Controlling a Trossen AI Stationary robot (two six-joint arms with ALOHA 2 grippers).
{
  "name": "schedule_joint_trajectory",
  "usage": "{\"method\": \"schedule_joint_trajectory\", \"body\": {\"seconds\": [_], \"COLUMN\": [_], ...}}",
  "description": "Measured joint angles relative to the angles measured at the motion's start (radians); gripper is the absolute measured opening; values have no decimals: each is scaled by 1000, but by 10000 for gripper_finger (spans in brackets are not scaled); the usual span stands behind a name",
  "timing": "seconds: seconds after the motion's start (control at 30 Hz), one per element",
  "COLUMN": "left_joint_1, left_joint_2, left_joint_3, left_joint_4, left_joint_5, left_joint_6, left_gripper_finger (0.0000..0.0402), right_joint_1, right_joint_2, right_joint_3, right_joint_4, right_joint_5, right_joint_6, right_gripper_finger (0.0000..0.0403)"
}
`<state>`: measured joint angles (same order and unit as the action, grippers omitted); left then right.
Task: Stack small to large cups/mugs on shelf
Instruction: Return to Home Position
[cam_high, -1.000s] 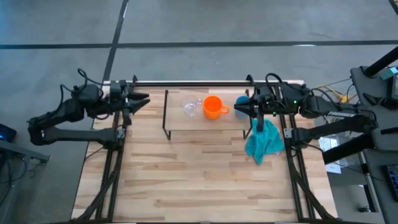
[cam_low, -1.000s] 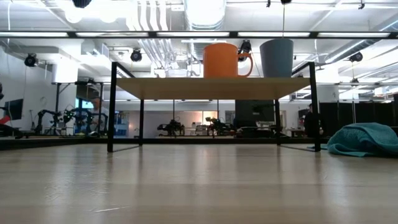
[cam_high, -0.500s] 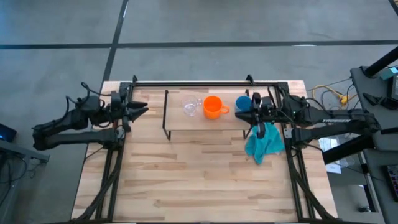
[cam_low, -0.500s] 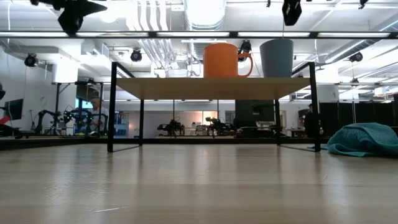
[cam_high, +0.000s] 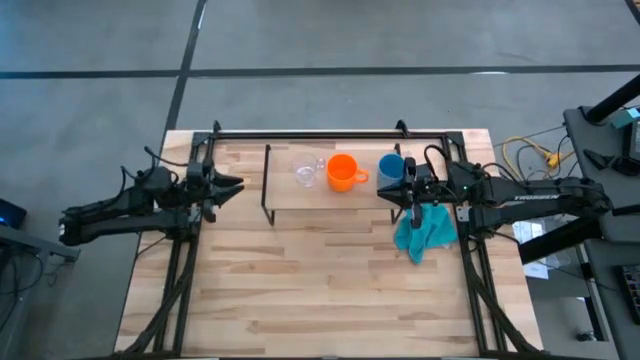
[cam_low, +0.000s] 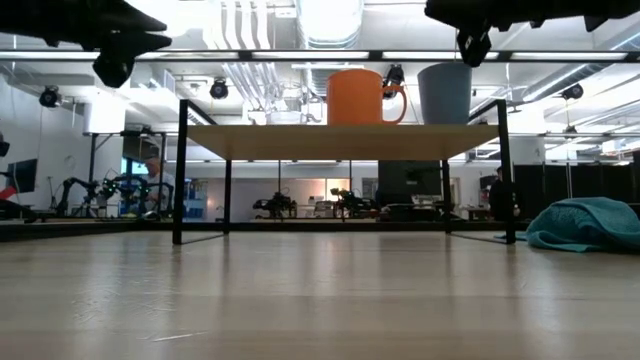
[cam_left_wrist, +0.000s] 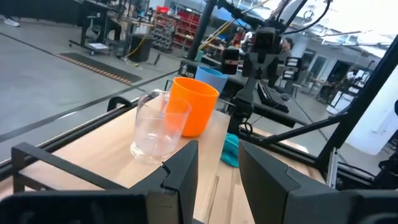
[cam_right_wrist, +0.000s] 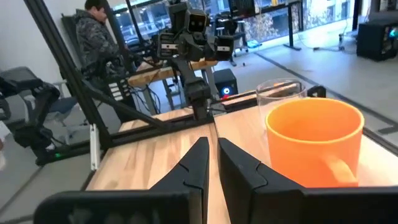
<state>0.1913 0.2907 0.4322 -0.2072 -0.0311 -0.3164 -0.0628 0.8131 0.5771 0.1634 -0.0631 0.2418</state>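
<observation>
Three cups stand on their bases in a row on the shelf (cam_high: 285, 198): a clear glass (cam_high: 306, 172), an orange mug (cam_high: 342, 171) with its handle toward the blue cup (cam_high: 391, 167). The left wrist view shows the glass (cam_left_wrist: 158, 127), the mug (cam_left_wrist: 193, 106) and the blue cup (cam_left_wrist: 211, 78) lined up behind one another. My left gripper (cam_high: 234, 185) hovers left of the shelf, open, pointing at it. My right gripper (cam_high: 386, 193) hovers at the shelf's right end, just on the near side of the blue cup, fingers all but together (cam_right_wrist: 213, 158), facing the mug (cam_right_wrist: 314, 146).
A crumpled teal cloth (cam_high: 424, 230) lies on the table under my right arm, right of the shelf's legs. The shelf's black wire legs (cam_low: 181, 170) stand on the tabletop. A person (cam_right_wrist: 93, 31) sits in the room beyond the table. Bare wood stretches toward the near edge.
Both arms have swung out from the far edge toward the near edge and come down; in the low view their grippers have dropped into the picture's top. The left gripper has also shifted slightly toward the shelf. The cups and cloth have not moved.
</observation>
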Motion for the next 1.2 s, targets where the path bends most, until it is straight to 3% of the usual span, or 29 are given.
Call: {"method": "schedule_joint_trajectory", "body": {"seconds": [0.13,0.4,0.6,0.73,0.97,1.2], "left_joint_1": [0,0,0,0,0,0], "left_joint_2": [-18,-38,-39,-39,-38,-37], "left_joint_3": [-43,-69,-71,-73,-80,-122], "left_joint_4": [34,63,74,74,73,71], "left_joint_5": [1,24,40,41,49,55], "left_joint_6": [-16,-45,-52,-76,-77,-17], "left_gripper_finger": [101,101,101,101,101,101], "right_joint_1": [0,29,126,209,373,472], "right_joint_2": [-1,-1,7,7,11,35], "right_joint_3": [-36,-116,-124,-125,-149,-168], "right_joint_4": [66,343,340,338,336,338], "right_joint_5": [-41,-283,-273,-194,44,211], "right_joint_6": [-28,-51,-9,-13,-39,-170], "right_gripper_finger": [29,29,29,29,29,29]}}
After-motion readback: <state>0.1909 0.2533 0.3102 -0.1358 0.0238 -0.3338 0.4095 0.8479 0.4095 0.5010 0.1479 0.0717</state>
